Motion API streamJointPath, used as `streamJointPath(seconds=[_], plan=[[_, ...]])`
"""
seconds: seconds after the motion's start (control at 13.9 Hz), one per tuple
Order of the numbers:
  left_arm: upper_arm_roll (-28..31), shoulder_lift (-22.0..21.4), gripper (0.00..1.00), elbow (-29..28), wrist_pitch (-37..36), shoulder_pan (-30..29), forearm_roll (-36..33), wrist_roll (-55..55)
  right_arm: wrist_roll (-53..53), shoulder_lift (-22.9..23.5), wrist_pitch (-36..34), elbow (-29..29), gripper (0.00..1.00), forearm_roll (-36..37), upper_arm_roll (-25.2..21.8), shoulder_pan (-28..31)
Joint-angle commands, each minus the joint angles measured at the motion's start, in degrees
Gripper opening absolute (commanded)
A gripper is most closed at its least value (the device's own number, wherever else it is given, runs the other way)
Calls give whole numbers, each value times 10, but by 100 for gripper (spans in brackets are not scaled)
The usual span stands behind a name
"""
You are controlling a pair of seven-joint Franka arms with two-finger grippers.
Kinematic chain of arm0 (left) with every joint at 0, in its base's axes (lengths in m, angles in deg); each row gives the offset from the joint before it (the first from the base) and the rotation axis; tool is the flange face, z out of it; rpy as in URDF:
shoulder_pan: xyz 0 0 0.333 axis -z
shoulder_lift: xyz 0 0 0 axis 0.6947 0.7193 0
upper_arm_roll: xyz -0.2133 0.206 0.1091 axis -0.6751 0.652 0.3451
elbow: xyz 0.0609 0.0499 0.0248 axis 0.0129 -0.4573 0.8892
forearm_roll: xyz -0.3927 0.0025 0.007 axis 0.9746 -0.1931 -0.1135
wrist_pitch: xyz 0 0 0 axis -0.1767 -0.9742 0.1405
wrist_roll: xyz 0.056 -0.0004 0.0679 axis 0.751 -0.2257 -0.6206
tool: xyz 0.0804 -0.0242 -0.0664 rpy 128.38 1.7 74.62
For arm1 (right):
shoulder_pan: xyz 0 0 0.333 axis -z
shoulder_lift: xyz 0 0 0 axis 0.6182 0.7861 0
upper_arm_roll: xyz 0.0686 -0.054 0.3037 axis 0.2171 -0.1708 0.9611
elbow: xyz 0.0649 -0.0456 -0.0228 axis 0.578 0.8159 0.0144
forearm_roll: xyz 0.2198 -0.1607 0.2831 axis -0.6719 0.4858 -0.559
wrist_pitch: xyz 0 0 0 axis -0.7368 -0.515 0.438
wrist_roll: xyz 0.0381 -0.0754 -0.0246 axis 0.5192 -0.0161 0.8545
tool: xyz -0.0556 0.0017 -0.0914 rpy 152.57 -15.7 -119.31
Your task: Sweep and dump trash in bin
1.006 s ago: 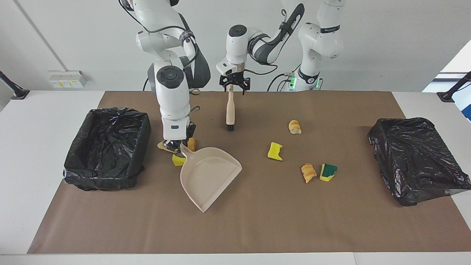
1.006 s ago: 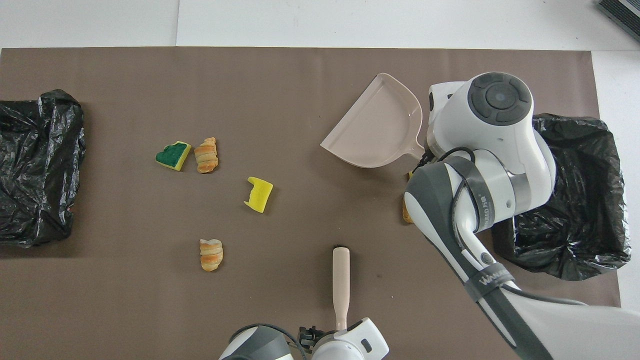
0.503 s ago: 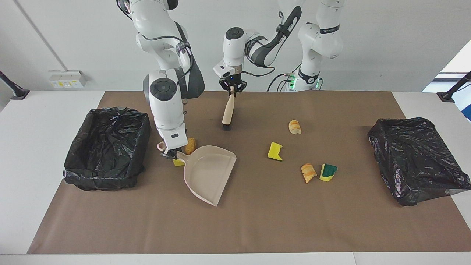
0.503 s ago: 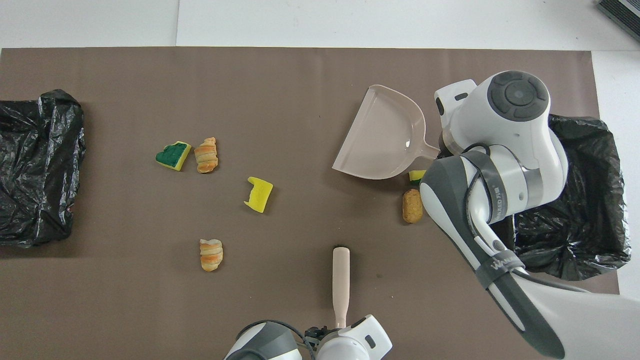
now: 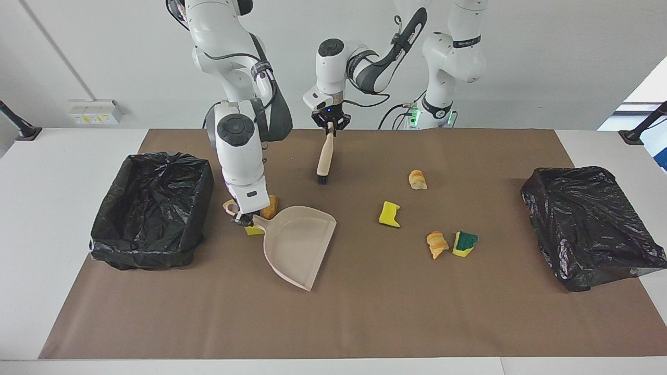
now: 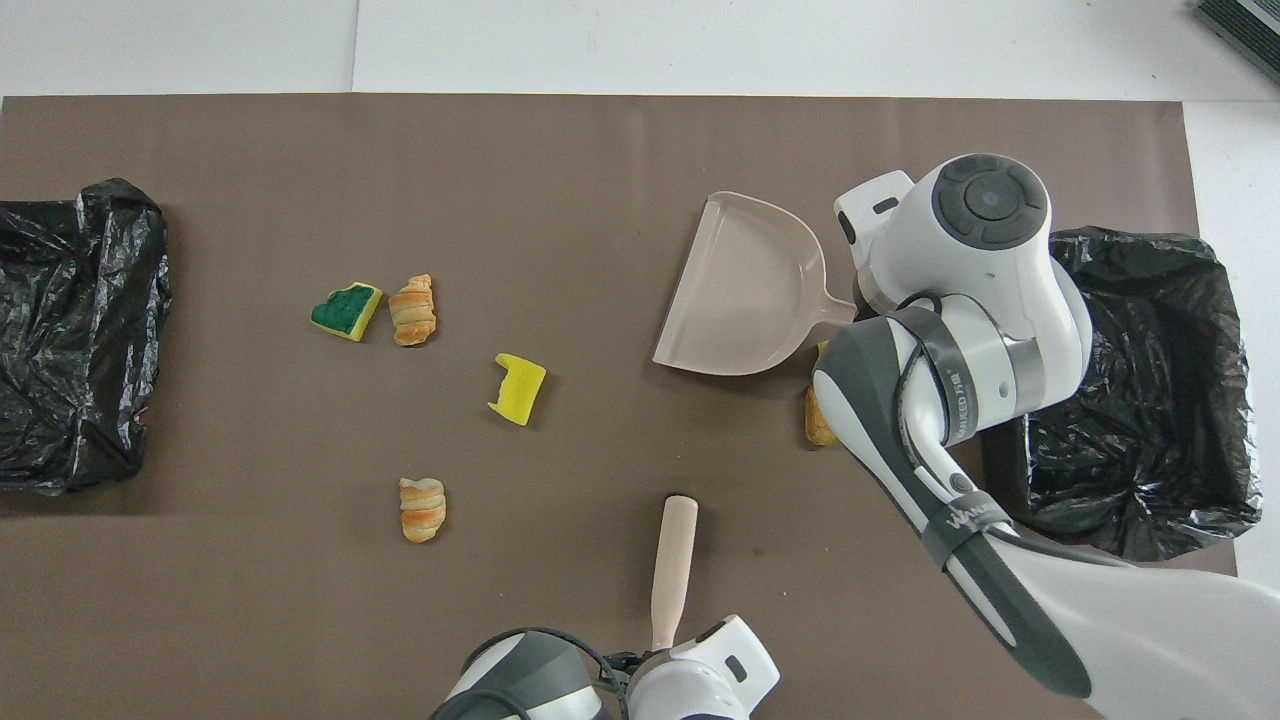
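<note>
While the right gripper point(image 5: 241, 219) clamps the handle of the pale pink dustpan point(image 5: 299, 245), the pan is held above the brown mat point(image 5: 365, 312) with its open mouth turned toward the left arm's end of the table. Three scraps crowd round that handle: a tan bread lump point(image 5: 269, 206) and a pale curled piece point(image 5: 229, 207) on the side nearer the robots, and a yellow sponge bit point(image 5: 254, 230) down below the handle, partly hidden by the gripper. One black-lined bin point(image 5: 151, 208) sits just beside them at the right arm's end; a second bin point(image 5: 591, 224) stands at the left arm's end. The left gripper point(image 5: 328, 126) is closed on the top of the beige-handled brush point(image 5: 324, 156), which hangs slightly tilted with its dark bristles at the mat. Four more scraps lie apart from the pan's mouth, toward the left arm's end: a bread lump point(image 5: 417, 179), a yellow sponge piece point(image 5: 390, 214), another bread lump point(image 5: 436, 244) and, just beside it, a green-topped sponge point(image 5: 464, 243).
</note>
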Motion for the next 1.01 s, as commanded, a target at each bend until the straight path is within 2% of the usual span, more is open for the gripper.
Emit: streamJointPath(seconds=[0.0, 0.36, 0.5, 0.79, 0.93], plan=[[-4, -24, 0, -2, -34, -76, -26, 3, 9, -5, 1, 29, 0, 3, 3, -21], [-5, -25, 0, 15, -38, -247, -48, 127, 6, -11, -6, 35, 0, -9, 8, -55], [-6, -18, 0, 28, -32, -312, -79, 179, -2, -22, -8, 49, 0, -9, 8, -75], [-5, 32, 0, 91, -21, -434, -98, 315, -14, -43, 8, 88, 0, -9, 8, -86], [-5, 51, 0, 99, 18, -476, -98, 372, -15, -39, 8, 89, 0, -9, 11, -87]])
